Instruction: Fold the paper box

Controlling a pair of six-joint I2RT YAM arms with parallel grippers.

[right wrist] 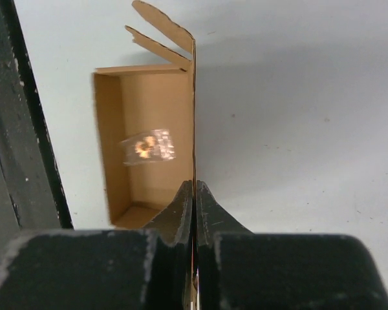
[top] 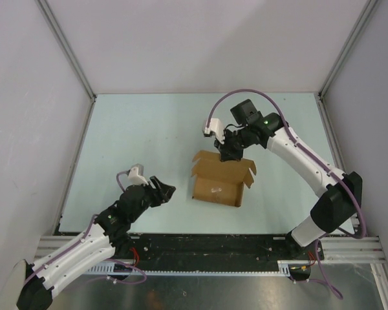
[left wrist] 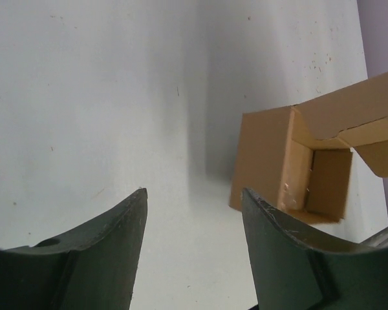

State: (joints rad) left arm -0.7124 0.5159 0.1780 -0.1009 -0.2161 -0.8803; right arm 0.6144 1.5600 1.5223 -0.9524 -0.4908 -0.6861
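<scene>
Pinching one thin panel of the paper box (top: 216, 184) edge-on, the right gripper (right wrist: 194, 201) is clenching hard. A sideways pull is likely risking a stray crease or tear, or the card slipping free. The left gripper (top: 163, 191) is hanging released and empty, left of the box and apart from it. The box is sitting mid-table (top: 136, 129), open, flaps splaying.

Two arms are picked out, the left arm (top: 77, 252) and the right arm (top: 304, 158), both built of white links and black joints, each trailed by a lilac cable (top: 246, 91) and topped by a white camera housing (top: 137, 172), a green light (top: 266, 120) is seen lit right of centre, and dark, scuffed fingers (left wrist: 110, 252) are shown along the lower edge.
</scene>
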